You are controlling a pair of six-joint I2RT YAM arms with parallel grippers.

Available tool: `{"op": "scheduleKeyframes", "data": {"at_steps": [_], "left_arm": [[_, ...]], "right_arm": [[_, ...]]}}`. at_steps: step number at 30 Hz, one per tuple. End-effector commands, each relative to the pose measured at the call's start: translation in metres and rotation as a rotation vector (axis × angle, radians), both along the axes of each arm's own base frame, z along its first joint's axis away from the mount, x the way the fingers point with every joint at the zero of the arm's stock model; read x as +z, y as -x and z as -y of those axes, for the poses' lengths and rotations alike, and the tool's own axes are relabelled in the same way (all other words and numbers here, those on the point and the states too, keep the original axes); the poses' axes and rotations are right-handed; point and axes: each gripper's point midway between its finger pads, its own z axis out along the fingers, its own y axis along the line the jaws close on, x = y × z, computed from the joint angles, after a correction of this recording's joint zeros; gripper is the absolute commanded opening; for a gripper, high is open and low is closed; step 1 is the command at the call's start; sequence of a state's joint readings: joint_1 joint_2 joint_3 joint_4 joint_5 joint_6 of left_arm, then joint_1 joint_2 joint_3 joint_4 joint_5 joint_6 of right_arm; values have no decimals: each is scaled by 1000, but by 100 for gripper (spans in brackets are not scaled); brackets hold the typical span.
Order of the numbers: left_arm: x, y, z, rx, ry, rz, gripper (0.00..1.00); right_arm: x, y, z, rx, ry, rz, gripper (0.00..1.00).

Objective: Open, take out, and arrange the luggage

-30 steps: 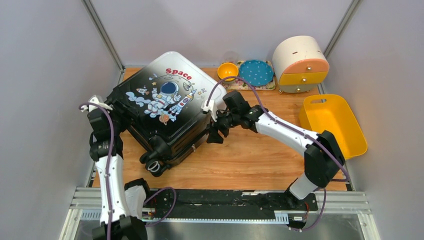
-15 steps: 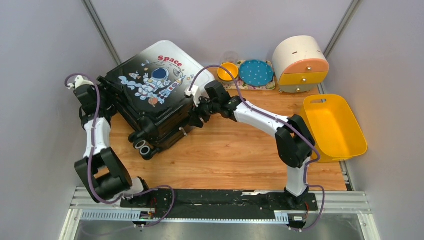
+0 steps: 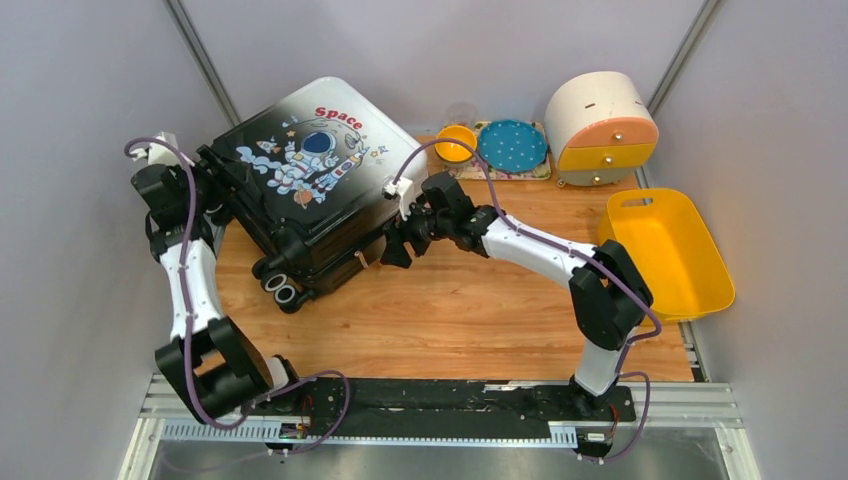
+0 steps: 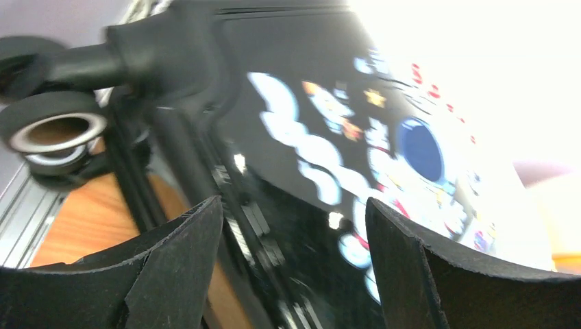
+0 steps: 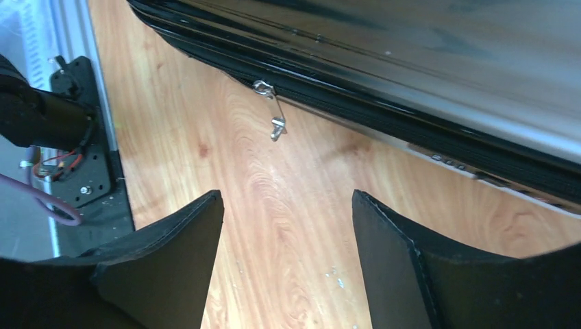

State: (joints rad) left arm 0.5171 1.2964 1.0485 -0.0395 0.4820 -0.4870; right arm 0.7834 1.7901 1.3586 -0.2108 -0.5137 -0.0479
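Wooden table (image 3: pixel 480 310) bears the closed luggage (image 3: pixel 300 190); left gripper (image 4: pixel 293 202) and right gripper (image 5: pixel 287 194) gape wide.

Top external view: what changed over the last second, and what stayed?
The luggage slid away from the arm bases, toward the far left corner. The left arm stretched out alongside it; the right arm followed at its right edge. Left fingers and right fingers stand open, holding nothing. Yellow bin, drawer box, bowl and plate stayed put.
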Motion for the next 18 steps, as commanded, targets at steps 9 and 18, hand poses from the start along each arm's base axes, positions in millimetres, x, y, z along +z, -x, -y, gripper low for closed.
{"op": "scheduleKeyframes", "data": {"at_steps": [9,18], "left_arm": [[57,69,96,-382,-124,190,85],[76,78,100,-382,-146,201,86]], "right_arm": [[6,11,-52,88,-396,-82,74],[-12,10,-70,99,-458,-163,73]]}}
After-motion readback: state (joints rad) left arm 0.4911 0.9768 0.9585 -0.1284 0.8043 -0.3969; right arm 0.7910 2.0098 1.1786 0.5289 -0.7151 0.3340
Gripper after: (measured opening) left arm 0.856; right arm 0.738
